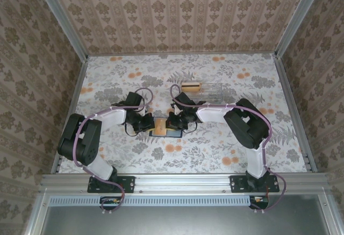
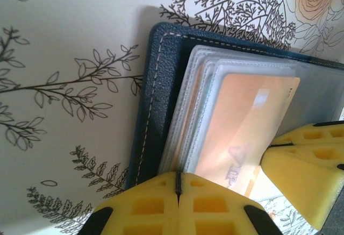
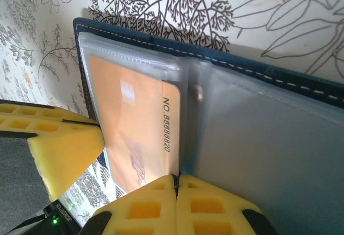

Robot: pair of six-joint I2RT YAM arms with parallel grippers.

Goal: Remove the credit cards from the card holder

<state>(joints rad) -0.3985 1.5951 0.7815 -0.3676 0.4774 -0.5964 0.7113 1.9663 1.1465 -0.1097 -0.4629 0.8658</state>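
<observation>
The dark navy card holder [image 1: 164, 128] lies open on the flowered table between my two grippers. The left wrist view shows its stitched cover [image 2: 156, 84], a stack of clear sleeves, and an orange credit card [image 2: 247, 122] on top. My left gripper [image 2: 178, 178] is shut on the near edge of those sleeves. In the right wrist view the orange credit card [image 3: 134, 116] bears a printed number, beside a blue-grey pocket [image 3: 269, 154] of the card holder [image 3: 258, 69]. My right gripper [image 3: 176, 180] is shut on the card's lower corner. Any other cards are hidden in the sleeves.
A clear plastic box [image 1: 203, 90] with something yellowish inside stands just behind the right arm. Both grippers [image 1: 150, 125] [image 1: 175, 123] sit very close, tips facing each other across the holder. Metal rails edge the table left, right and front.
</observation>
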